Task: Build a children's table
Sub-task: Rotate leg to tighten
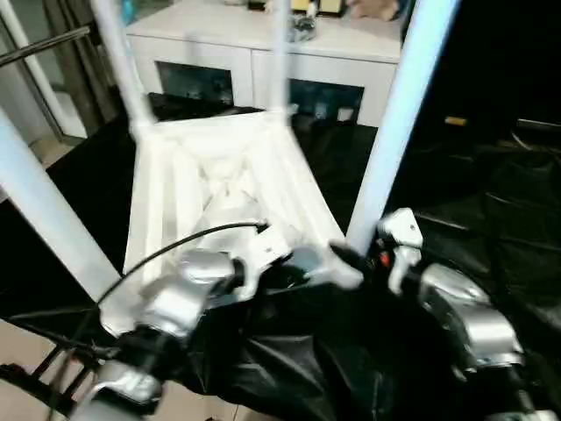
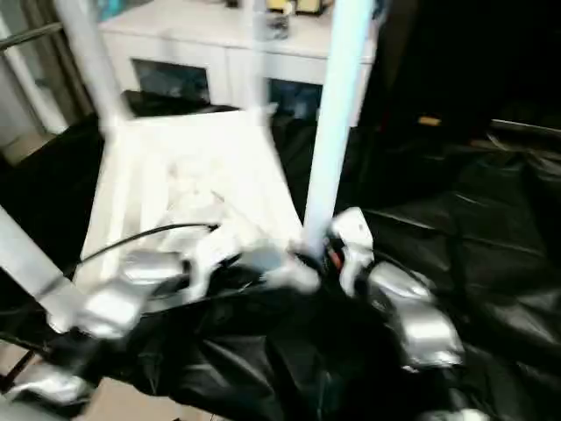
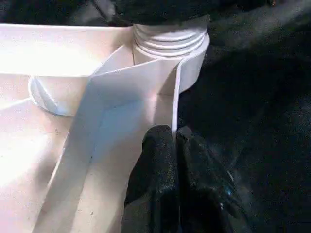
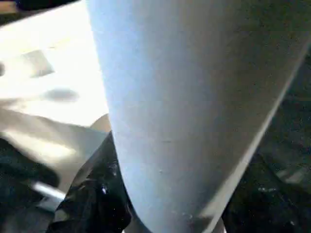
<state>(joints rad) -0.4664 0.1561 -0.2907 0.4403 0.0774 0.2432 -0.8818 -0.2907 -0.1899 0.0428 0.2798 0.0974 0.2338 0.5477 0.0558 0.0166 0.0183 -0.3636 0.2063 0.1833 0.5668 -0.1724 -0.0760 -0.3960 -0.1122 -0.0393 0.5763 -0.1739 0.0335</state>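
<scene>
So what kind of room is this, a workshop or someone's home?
Probably an ordinary indoor room set up for trials, not a workshop. A white cabinet with glass doors stands at the back with small items on top, black sheeting covers the floor, and the upturned children's table lies on it.

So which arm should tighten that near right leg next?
Probably the right: the right gripper already sits at the near right leg, while the left gripper is pinched shut on the tabletop rib, steadying it.

One tabletop (image 1: 219,189), upside down. Four white legs standing from it: near right (image 1: 399,114), near left (image 1: 39,210), far left (image 1: 123,61), far right (image 1: 280,53). Two grippers: left (image 3: 172,145), right (image 1: 351,259). One cabinet (image 1: 263,53).
</scene>
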